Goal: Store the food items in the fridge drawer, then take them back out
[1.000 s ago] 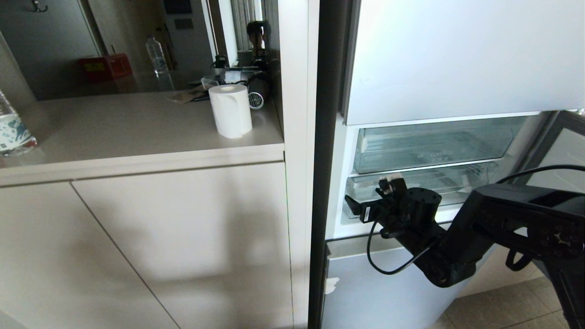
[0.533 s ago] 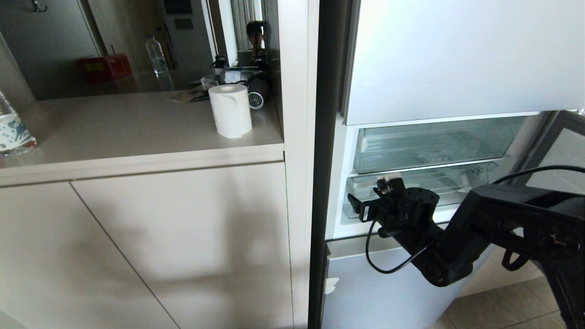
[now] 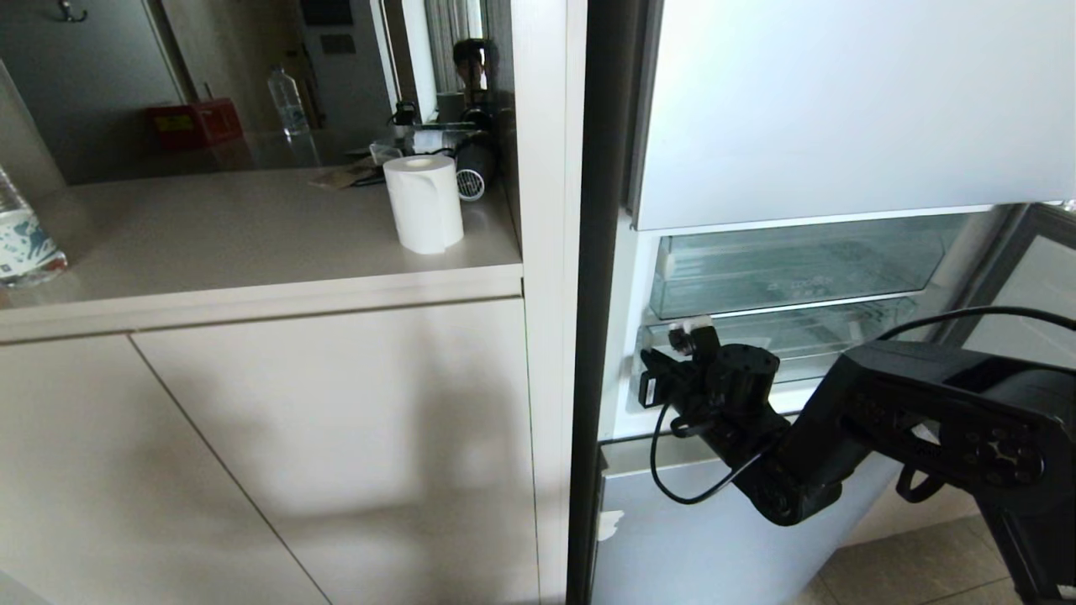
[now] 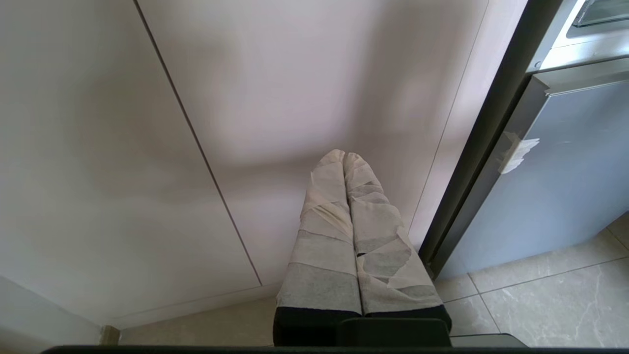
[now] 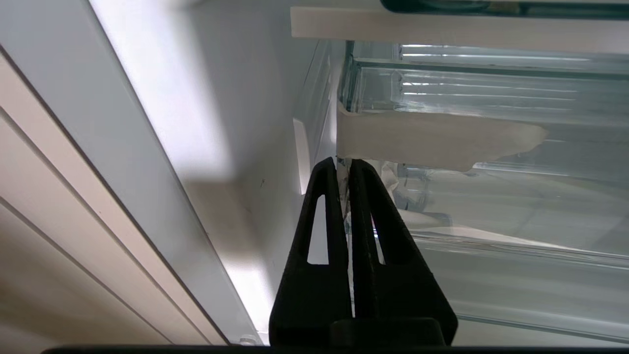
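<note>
Pinching clear ribbed fridge drawer lip | right claw closed on it

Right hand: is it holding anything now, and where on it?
The right hand is shut at the fridge drawer's left front corner, apparently pinching its clear front lip; the contact itself is hard to make out.

The right gripper's fingertips are hard to make out in the head view against the drawer. The right arm covers part of the fridge drawer front. Contact between fingertips and drawer lip cannot be confirmed. Drawer contents are indistinct.
</note>
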